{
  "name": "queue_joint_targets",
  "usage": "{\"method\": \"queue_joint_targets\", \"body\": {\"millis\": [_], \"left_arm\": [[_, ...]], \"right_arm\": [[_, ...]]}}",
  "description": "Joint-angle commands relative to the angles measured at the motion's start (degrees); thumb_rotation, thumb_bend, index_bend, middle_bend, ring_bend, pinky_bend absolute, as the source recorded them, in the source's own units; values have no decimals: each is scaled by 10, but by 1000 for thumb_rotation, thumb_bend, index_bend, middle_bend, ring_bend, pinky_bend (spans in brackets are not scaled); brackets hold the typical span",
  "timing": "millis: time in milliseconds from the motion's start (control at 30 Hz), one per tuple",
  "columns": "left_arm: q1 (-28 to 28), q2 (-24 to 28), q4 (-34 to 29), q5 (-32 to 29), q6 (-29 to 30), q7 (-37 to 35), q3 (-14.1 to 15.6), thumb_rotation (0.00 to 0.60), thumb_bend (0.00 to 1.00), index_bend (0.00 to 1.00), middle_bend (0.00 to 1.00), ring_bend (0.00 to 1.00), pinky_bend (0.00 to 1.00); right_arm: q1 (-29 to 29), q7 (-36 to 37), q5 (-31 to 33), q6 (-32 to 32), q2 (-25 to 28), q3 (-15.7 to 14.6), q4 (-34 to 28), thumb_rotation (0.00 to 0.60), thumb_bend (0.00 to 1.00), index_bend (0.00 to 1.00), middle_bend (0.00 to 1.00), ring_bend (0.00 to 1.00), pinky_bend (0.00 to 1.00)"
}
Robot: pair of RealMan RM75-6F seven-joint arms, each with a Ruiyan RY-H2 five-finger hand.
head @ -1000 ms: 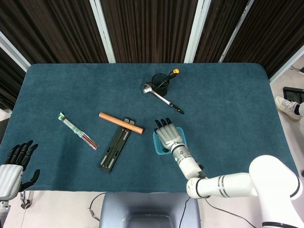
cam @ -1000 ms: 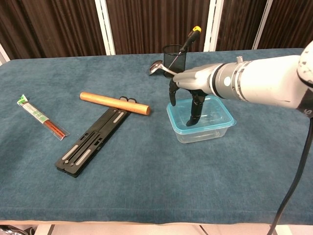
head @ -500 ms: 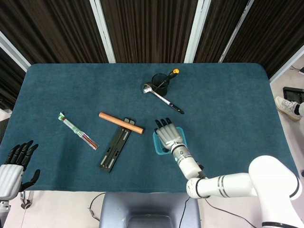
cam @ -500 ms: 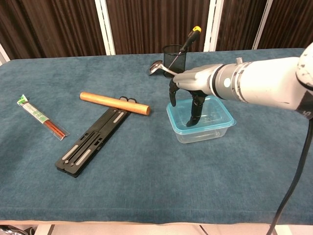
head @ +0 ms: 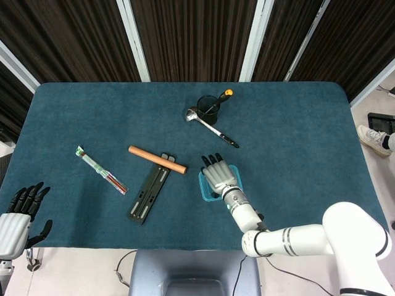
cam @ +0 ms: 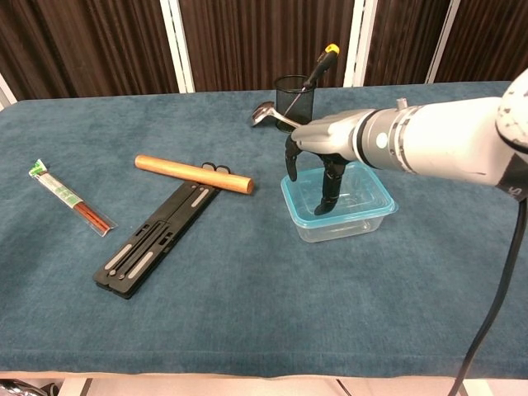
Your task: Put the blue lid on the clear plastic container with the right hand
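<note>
**Right hand over the lidded container**

In the chest view my right hand (cam: 320, 157) sits right of centre, fingers (cam: 330, 188) pointing down onto the blue lid (cam: 356, 195), which lies on the clear plastic container (cam: 342, 219). The fingers are apart and grip nothing; whether the tips press the lid I cannot tell. From the head view my left hand (head: 17, 216) is at the lower left corner, over the table (head: 296, 135) edge, fingers spread, holding nothing. Left of centre lies a black folding stand (cam: 157, 239), its far end under a wooden rod (cam: 193, 174). At the left edge is a packet of chopsticks (cam: 71, 199). Farthest back, upper centre, a black mesh cup (cam: 293, 96) holds a yellow-handled tool (cam: 322, 62), with a ladle (cam: 266, 113) just beside it.
</note>
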Motion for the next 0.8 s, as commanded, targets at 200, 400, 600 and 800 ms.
{"method": "queue_joint_targets", "body": {"millis": [200, 400, 600, 800], "left_arm": [[0, 0, 0, 1, 0, 0, 0, 600, 420, 0, 0, 9, 82], [0, 0, 0, 0, 0, 0, 0, 600, 421, 0, 0, 9, 82], [0, -1, 0, 1, 0, 1, 0, 600, 420, 0, 0, 9, 82], [0, -1, 0, 0, -1, 1, 0, 600, 420, 0, 0, 9, 82]], "right_arm": [[0, -5, 0, 1, -2, -3, 2, 600, 187, 460, 133, 47, 85], [-1, -5, -1, 0, -5, -5, 7, 600, 187, 461, 133, 47, 85], [-2, -6, -1, -1, -8, -5, 10, 600, 187, 464, 133, 47, 85], [-2, -9, -1, -1, -10, -6, 13, 600, 187, 466, 133, 47, 85]]}}
